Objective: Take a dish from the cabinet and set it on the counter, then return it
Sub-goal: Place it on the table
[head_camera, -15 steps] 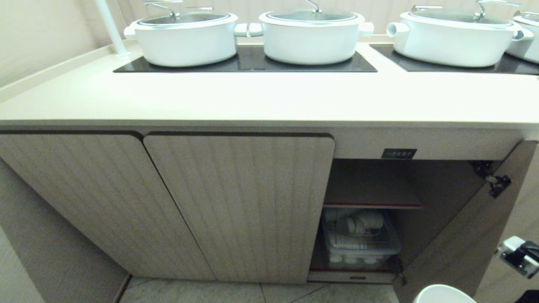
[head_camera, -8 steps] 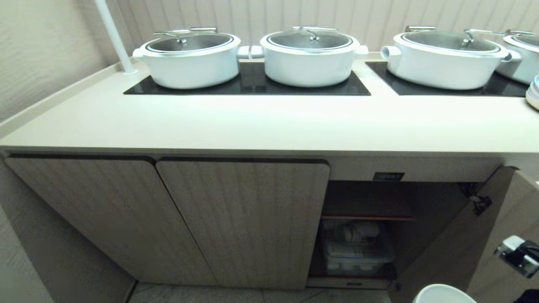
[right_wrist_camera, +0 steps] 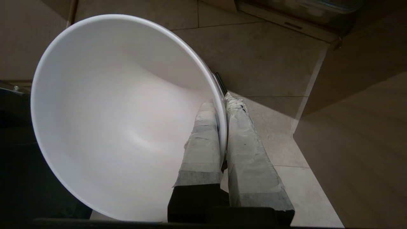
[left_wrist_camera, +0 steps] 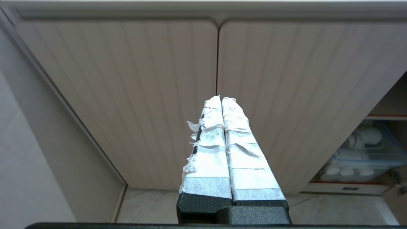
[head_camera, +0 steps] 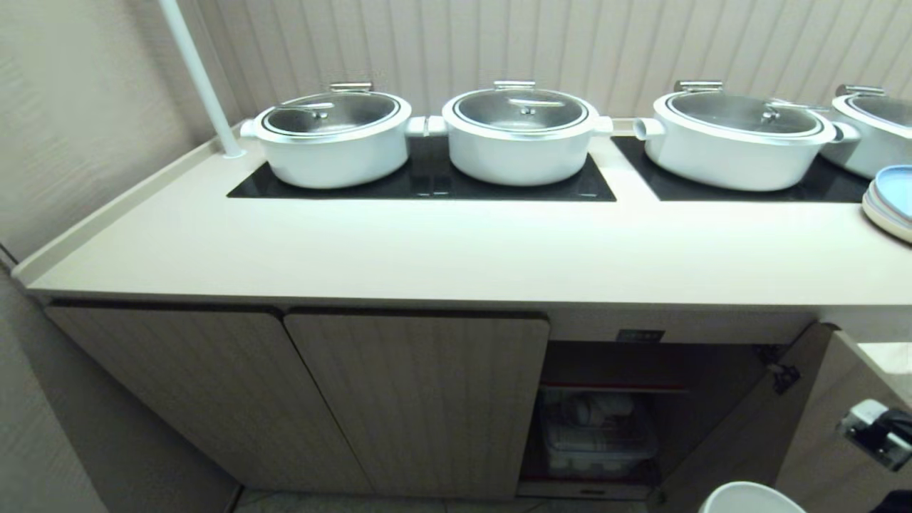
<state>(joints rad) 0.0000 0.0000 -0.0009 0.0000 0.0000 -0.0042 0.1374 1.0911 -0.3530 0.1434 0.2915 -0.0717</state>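
The dish [right_wrist_camera: 120, 127] is a plain white bowl, and my right gripper [right_wrist_camera: 221, 101] is shut on its rim, one taped finger inside and one outside. It hangs above the tiled floor, beside the open cabinet door [head_camera: 741, 427]. In the head view only the top of the dish [head_camera: 752, 497] shows, at the bottom right, below the counter [head_camera: 456, 249]. The cabinet [head_camera: 413, 399] has two ribbed doors closed and its right compartment open. My left gripper [left_wrist_camera: 221, 98] is shut on nothing and points at the closed doors.
Several lidded white pots [head_camera: 520, 139] stand on black cooktop panels at the back of the counter. Stacked plates [head_camera: 890, 199] sit at its right edge. A clear bin of white ware [head_camera: 595, 434] stands in the lower part of the open compartment. A white pole [head_camera: 199, 78] rises at the back left.
The head camera has risen, so counter and cabinet sit lower in the picture and the plates have come into view. The dish keeps its place at the bottom right, still held.
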